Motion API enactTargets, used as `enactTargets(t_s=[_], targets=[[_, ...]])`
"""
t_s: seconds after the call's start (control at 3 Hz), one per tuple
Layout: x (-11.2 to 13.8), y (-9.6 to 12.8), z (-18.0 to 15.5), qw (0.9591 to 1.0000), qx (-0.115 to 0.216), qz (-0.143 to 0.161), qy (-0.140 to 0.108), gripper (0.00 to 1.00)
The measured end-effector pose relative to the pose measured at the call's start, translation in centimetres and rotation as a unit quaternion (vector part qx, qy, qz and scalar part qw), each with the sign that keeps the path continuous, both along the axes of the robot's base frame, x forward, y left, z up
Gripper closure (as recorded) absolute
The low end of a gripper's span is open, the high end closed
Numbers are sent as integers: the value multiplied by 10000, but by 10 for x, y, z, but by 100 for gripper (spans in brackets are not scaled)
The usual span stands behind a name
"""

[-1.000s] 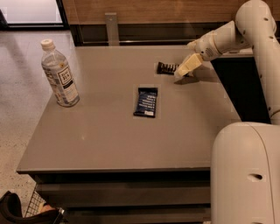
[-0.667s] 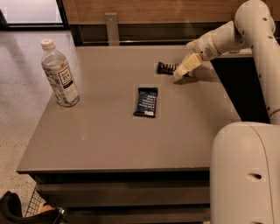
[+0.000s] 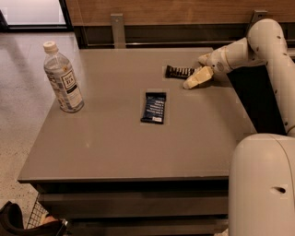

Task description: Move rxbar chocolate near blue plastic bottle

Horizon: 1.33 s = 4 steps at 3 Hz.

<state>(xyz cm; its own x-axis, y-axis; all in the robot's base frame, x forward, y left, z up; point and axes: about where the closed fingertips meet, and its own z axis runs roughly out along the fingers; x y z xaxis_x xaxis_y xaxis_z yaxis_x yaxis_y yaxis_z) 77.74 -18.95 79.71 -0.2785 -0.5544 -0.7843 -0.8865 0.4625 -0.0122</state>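
The rxbar chocolate (image 3: pixel 177 71) is a slim dark bar with white lettering, lying flat on the far right part of the grey table (image 3: pixel 115 143). My gripper (image 3: pixel 195 73) is low over the table at the bar's right end, reaching in from the right. The blue plastic bottle (image 3: pixel 63 78) is a tall clear bottle with a white cap and white label. It stands upright near the table's left edge, far from the bar.
A wider dark blue wrapped bar (image 3: pixel 154 107) lies in the middle of the table between bottle and rxbar. My white arm (image 3: pixel 258 46) and base (image 3: pixel 262 184) fill the right side. A wooden wall panel (image 3: pixel 161 11) runs behind the table.
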Motion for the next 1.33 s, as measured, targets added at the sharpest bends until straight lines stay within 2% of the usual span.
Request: enactTargets(t_s=[0.67,1.0,1.33], targets=[[-2,-2,4,10000,46,-26,25,45],[-2,-2,14,10000,45,-26,24,75],[-2,-2,19,10000,45,-24,25,100]])
